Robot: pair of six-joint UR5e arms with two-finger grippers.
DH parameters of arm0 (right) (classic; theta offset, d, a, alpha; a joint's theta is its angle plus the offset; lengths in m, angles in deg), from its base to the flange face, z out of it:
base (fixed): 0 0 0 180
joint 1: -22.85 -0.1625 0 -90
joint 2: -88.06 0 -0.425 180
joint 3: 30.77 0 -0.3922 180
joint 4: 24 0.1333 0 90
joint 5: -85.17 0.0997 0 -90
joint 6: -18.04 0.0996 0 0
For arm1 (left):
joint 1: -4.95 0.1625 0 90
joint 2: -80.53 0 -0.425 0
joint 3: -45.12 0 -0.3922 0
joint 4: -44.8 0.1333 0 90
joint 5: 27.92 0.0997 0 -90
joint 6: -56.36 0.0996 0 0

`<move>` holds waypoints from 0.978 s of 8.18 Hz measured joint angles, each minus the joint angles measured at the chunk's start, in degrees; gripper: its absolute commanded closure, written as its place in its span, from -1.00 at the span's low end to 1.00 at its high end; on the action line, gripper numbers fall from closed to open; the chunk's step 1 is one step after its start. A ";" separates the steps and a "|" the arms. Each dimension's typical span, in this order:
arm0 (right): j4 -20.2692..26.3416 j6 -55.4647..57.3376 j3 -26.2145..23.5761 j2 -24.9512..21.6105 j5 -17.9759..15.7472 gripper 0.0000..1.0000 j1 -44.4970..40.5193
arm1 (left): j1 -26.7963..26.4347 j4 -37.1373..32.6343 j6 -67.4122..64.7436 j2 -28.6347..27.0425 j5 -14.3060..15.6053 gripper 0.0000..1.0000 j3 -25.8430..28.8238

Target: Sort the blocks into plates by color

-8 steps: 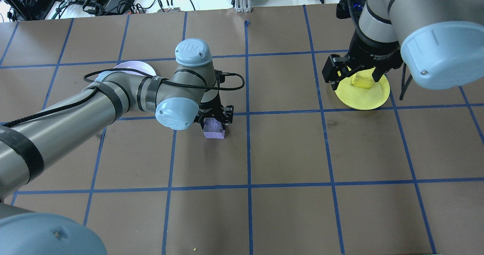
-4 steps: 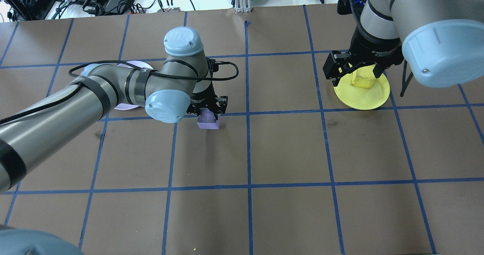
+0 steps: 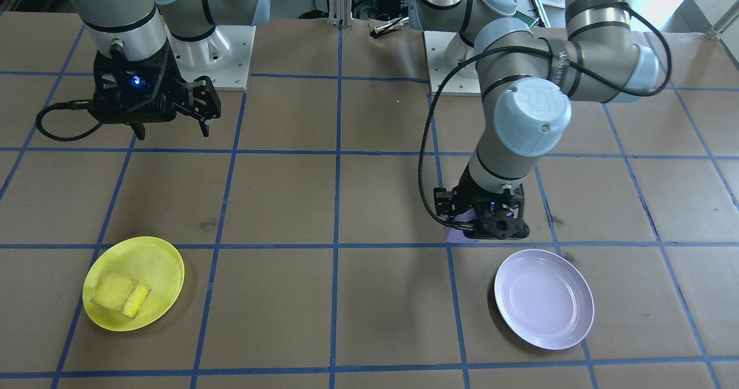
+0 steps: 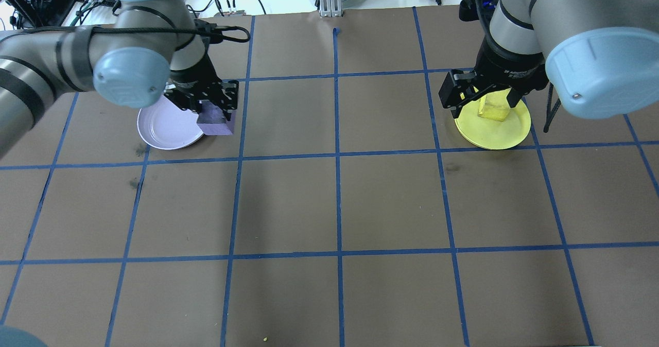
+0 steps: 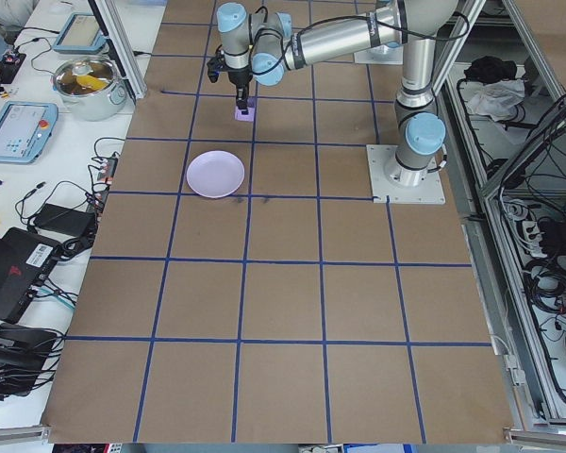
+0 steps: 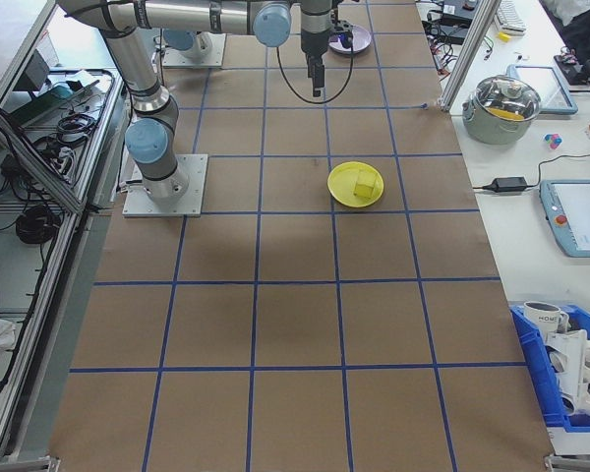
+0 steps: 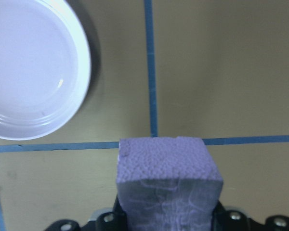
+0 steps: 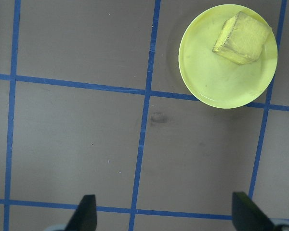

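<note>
**Purple block carried beside purple plate; yellow block already on its plate**

Table (image 4: pixel 340 208): brown, blue tape grid. All places below given against the purple plate.

Purple plate (image 4: pixel 167 128): shallow, round, nothing in it. Light rigid plastic by the look; would likely skid if bumped, so the drop should come from above, not a slide in.

Yellow plate (image 4: pixel 494 131): well apart from the purple plate, across the table on the robot's right side. Yellow block (image 3: pixel 121 294) lies on it, off centre toward the rim. That colour looks done.

Left tool (image 4: pixel 216 114): just beside the purple plate, at its edge toward the table centre, off the table. Closed on the purple block (image 7: pixel 166 180); the wrist view shows the block filling the gap, gripped on two opposite side faces, its lower part sticking out past the fingertips. Purple plate sits up and to the left in that view, so the block is not yet over it.

Right tool (image 8: pixel 166 214): far from the purple plate, raised over the table near the yellow plate, spread wide, holding nothing.

Purple block handling: rough foam-like surface, judged very light, soft, a bit squashy, not slippery, not fragile. Flat opposite sides are the right hold; moderate squeeze is enough. May bounce or tip on release, so let go low over the plate middle.
</note>
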 measured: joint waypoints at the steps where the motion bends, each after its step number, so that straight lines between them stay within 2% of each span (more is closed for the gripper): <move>1: -0.01 0.02 -0.01 0.14 0.06 -1.00 0.01 | 3.67 -1.32 4.03 -0.05 0.00 0.88 1.70; 4: -0.35 0.03 -0.08 0.29 0.29 -1.00 0.01 | 11.19 -1.20 13.41 -3.86 -0.05 0.88 5.47; 8: -0.49 0.04 -0.09 0.31 0.33 -1.00 0.01 | 12.36 1.80 14.59 -11.76 -0.09 0.88 9.59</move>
